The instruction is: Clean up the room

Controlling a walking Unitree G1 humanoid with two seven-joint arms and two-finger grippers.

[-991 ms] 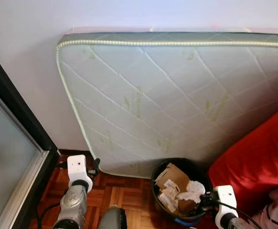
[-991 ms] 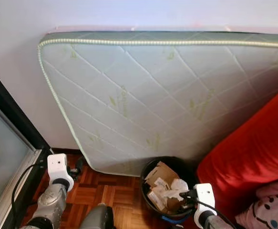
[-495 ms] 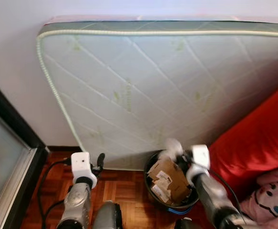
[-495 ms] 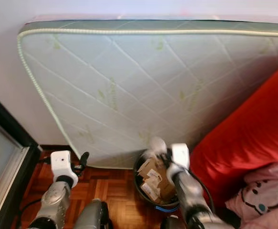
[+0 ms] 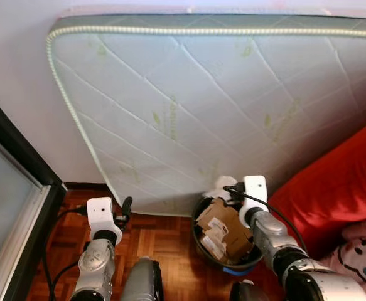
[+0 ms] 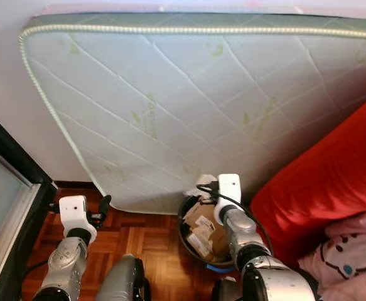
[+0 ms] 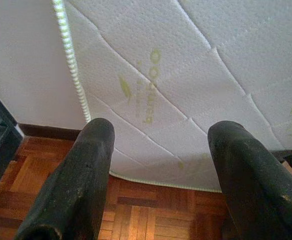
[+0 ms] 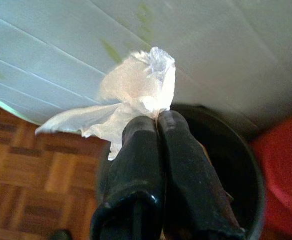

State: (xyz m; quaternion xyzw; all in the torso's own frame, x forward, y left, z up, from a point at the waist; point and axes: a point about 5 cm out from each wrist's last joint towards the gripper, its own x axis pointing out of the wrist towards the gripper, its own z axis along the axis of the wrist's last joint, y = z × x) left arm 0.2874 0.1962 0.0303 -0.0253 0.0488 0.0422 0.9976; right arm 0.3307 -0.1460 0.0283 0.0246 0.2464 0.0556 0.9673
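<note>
My right pincer [image 8: 158,120] is clamped on a crumpled white tissue [image 8: 130,95], thin and wrinkled, one loose corner trailing out to the side. I hold it just above the rim of the round black bin [image 5: 201,248], which stands on the parquet floor [image 5: 164,241] against the mattress [image 5: 220,106]. The bin is heaped with torn brown cardboard pieces [image 5: 223,229] and paper scraps. The mattress leans upright on the wall, its white cover quilted in diamonds with pale green leaf prints and a beaded cord along the edge. A smooth red cushion [image 5: 339,188] bulges just beside the bin. My left pincer [image 7: 158,175] hangs low over the wooden floor, its two matte black fingers [image 7: 80,180] spread well apart with nothing between them, pointing at the mattress's lower corner.
</note>
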